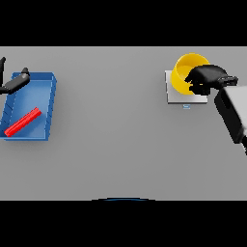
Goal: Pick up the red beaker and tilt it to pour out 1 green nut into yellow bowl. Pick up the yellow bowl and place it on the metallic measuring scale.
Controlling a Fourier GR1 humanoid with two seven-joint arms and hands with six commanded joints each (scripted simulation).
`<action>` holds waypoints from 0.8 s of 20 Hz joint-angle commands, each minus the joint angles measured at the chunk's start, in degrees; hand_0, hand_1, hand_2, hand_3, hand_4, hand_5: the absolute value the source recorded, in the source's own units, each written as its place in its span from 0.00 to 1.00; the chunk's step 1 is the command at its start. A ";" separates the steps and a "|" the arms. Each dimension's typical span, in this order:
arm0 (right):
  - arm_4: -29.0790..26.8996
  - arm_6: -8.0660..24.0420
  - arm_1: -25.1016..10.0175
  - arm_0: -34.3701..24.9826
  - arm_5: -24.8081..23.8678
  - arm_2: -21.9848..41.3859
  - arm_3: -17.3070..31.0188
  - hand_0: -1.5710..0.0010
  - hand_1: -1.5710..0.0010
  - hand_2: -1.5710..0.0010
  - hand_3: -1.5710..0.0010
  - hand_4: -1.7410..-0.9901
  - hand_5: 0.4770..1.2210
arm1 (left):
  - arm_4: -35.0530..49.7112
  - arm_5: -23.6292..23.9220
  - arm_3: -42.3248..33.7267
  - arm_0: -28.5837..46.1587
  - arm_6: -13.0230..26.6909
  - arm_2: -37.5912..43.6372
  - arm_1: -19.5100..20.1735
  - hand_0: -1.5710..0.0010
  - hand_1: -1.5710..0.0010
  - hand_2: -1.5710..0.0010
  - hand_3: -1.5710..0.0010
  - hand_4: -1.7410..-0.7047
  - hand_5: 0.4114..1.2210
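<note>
The yellow bowl (pixel 185 71) rests on the pale metallic scale (pixel 174 94) at the table's right side. My right hand (pixel 206 78) is at the bowl's near right rim, fingers curled over its edge. The red beaker (pixel 22 121) lies on its side inside the blue tray (pixel 47 107) at the far left. My left hand (pixel 15 83) hovers over the tray's far left corner, fingers straight, apart from the beaker. No green nut shows.
The blue tray takes up the left edge of the grey table. The scale has a small blue mark (pixel 186 106) on its near side. My right forearm (pixel 233 112) reaches in from the right.
</note>
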 commanded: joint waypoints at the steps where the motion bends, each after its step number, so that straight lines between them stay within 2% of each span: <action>1: -0.30 0.65 -0.09 0.01 0.26 -0.27 0.33 0.03 0.14 0.14 0.42 0.19 0.88 | -0.10 -0.03 0.72 -0.27 -0.07 0.03 -0.30 1.00 1.00 1.00 1.00 0.90 0.41; 2: -0.47 1.25 0.24 0.13 0.30 -0.37 0.44 0.22 0.31 0.28 0.48 0.26 0.77 | -0.09 -0.01 0.86 -0.37 0.10 -0.23 -0.97 1.00 1.00 1.00 1.00 0.90 0.41; 4: -0.19 -0.07 0.56 -0.91 0.21 -0.36 2.38 0.50 0.56 0.48 0.55 0.36 0.61 | -0.21 -0.47 1.97 -1.25 0.09 -0.13 -1.29 1.00 1.00 1.00 1.00 0.90 0.41; 7: 0.11 -0.83 1.02 -1.47 0.59 -0.05 3.81 0.75 0.77 0.67 0.62 0.44 0.46 | -0.79 -0.18 2.83 -1.34 -0.57 -0.33 -1.65 1.00 1.00 1.00 1.00 0.90 0.40; 11: 0.74 -3.34 0.62 -2.05 1.25 0.75 4.53 0.90 0.91 0.82 0.70 0.51 0.37 | -0.28 -0.39 3.17 -1.28 -0.91 0.03 -1.81 1.00 1.00 1.00 1.00 0.90 0.40; 14: 1.50 -2.70 1.41 -2.30 1.25 1.42 5.50 0.95 0.95 0.89 0.75 0.55 0.35 | -0.30 -0.57 3.69 -1.40 -0.89 -0.12 -2.21 1.00 1.00 1.00 1.00 0.89 0.40; 16: 1.88 -3.36 1.45 -3.10 1.34 1.64 6.35 0.97 0.97 0.93 0.78 0.58 0.34 | -0.16 -0.27 2.78 -1.32 -0.59 0.17 -1.54 1.00 1.00 1.00 1.00 0.89 0.40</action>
